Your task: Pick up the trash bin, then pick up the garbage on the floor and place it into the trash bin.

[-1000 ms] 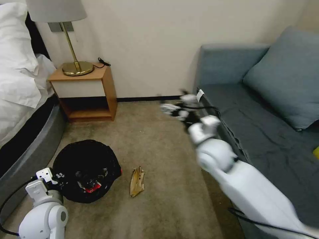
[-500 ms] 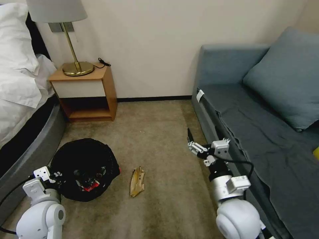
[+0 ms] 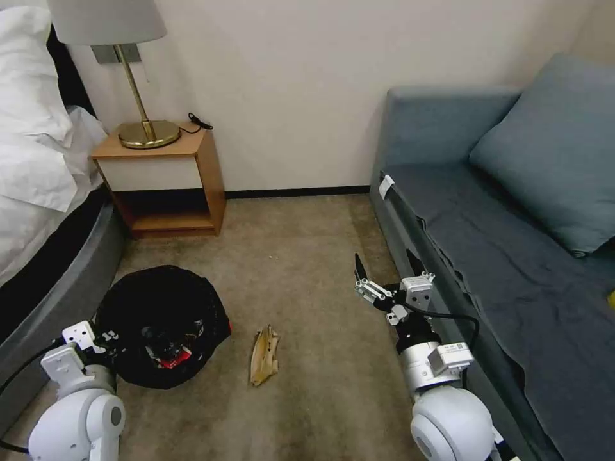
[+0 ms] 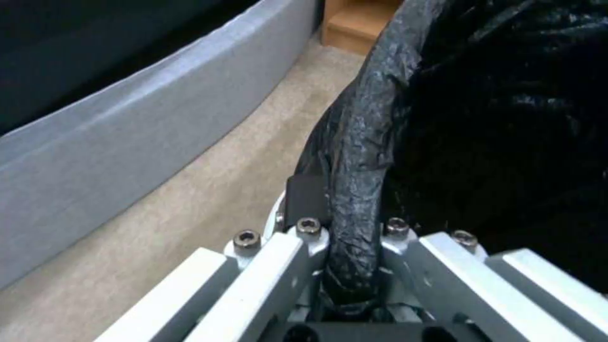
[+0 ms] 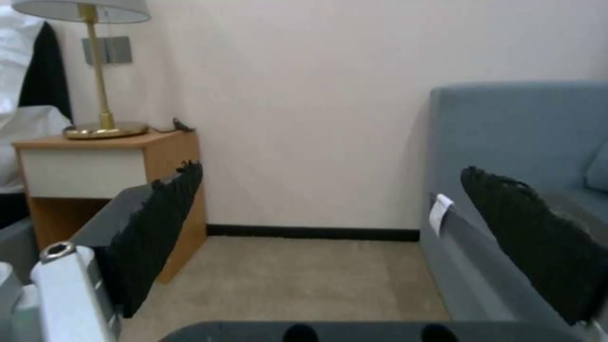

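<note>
The trash bin (image 3: pixel 163 320), lined with a crinkled black bag, sits low at the left with a red-and-white wrapper (image 3: pixel 177 362) inside. My left gripper (image 3: pixel 106 337) is shut on its near rim. In the left wrist view the bag-covered rim (image 4: pixel 361 156) runs between the fingers of the left gripper (image 4: pixel 348 223). A brown piece of garbage lies on the carpet just right of the bin. My right gripper (image 3: pixel 384 266) hovers open and empty near the sofa's front edge, beyond and right of the garbage. Its black pads (image 5: pixel 161 223) stand wide apart.
A wooden nightstand (image 3: pixel 163 173) with a brass lamp (image 3: pixel 138 115) stands against the far wall. The bed (image 3: pixel 45 211) runs along the left, and the blue sofa (image 3: pixel 512 243) along the right. Open carpet (image 3: pixel 301 256) lies between them.
My right arm has swung down from a raised, outstretched pose to a low one beside the sofa, then edged slightly left. The left gripper still holds the bin's rim.
</note>
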Robot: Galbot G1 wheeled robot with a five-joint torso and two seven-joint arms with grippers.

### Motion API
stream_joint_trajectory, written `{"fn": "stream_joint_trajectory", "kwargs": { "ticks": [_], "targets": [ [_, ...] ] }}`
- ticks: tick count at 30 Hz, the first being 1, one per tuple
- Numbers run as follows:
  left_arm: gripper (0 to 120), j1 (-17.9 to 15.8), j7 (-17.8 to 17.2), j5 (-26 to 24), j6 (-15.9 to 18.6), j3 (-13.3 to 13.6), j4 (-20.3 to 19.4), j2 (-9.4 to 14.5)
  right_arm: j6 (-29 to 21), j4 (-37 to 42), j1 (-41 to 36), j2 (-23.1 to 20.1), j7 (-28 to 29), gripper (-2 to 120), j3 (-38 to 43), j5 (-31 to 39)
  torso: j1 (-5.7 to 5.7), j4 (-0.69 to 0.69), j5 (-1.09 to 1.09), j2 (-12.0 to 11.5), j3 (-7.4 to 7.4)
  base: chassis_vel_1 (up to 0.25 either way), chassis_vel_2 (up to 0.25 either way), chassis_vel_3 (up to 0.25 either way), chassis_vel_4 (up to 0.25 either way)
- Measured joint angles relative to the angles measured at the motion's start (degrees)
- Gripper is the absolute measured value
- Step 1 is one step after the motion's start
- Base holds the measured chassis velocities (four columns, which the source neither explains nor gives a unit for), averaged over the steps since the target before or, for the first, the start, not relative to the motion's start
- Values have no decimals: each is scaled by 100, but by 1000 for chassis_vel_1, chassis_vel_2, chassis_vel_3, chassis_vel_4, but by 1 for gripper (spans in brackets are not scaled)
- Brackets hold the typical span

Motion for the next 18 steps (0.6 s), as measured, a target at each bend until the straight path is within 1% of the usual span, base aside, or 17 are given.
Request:
{"fn": "stream_joint_trajectory", "kwargs": {
  "ticks": [5, 6, 8, 9, 10, 11, 12, 13, 14, 15, 17, 18],
  "targets": [
    [2, 11, 5, 6, -13, 1, -17, -16, -50, -67, 198, -91, 24, 100, -50, 191, 1, -2, 0, -1, 3, -144, 161, 119, -124],
    [2, 16, 6, 6, -13, 0, -24, -16, -98, -93, 282, -130, 30, 100, -70, 290, 1, -1, 0, -1, 2, -48, 84, 80, -109],
    [2, 26, 6, 7, -14, -8, -40, -15, -324, -159, 619, -259, 90, 100, -174, 763, 1, -2, 0, -1, 2, -24, 42, 4, -17],
    [2, 41, 5, 8, -15, -16, -49, -13, -643, -267, 1054, -403, 234, 100, -343, 1329, 0, -1, 2, 0, 0, 0, 0, 0, 0],
    [2, 53, 5, 10, -15, -18, -62, -11, -870, -394, 1461, -508, 380, 100, -515, 1748, 0, -2, -1, 0, 0, 56, -34, -36, 40],
    [2, 53, 5, 10, -15, -18, -62, -11, -870, -394, 1461, -508, 380, 100, -515, 1748, 0, -2, -1, 0, 0, 56, -34, -36, 40],
    [2, 60, 4, 14, -15, -19, -77, -11, -1069, -529, 1815, -575, 530, 100, -703, 2141, 0, 1, -1, 0, 0, 56, -46, -36, 40],
    [2, 68, 5, 17, -15, -19, -101, -17, -1493, -858, 2533, -673, 863, 100, -1144, 3174, 0, 1, 1, 0, 0, 0, 0, 0, 0],
    [2, 72, 2, 23, -14, -22, -119, -27, -1778, -1094, 2999, -691, 1072, 100, -1420, 3827, 0, -1, 1, -1, 0, 0, 0, 0, 0],
    [2, 72, 2, 23, -14, -22, -119, -27, -1778, -1094, 2999, -691, 1072, 100, -1420, 3827, 0, -1, 1, -1, 0, 0, 0, 0, 0],
    [2, 82, 3, 35, -14, -18, -142, -48, -2306, -1537, 3923, -638, 1533, 100, -1965, 4992, 0, 3, -2, 0, 0, 0, 0, 0, 0],
    [2, 85, 3, 42, -15, -15, -144, -59, -2531, -1735, 4204, -579, 1684, 100, -2196, 5406, 1, 2, -3, 0, 1, 0, 0, 0, 0]
  ]
}}
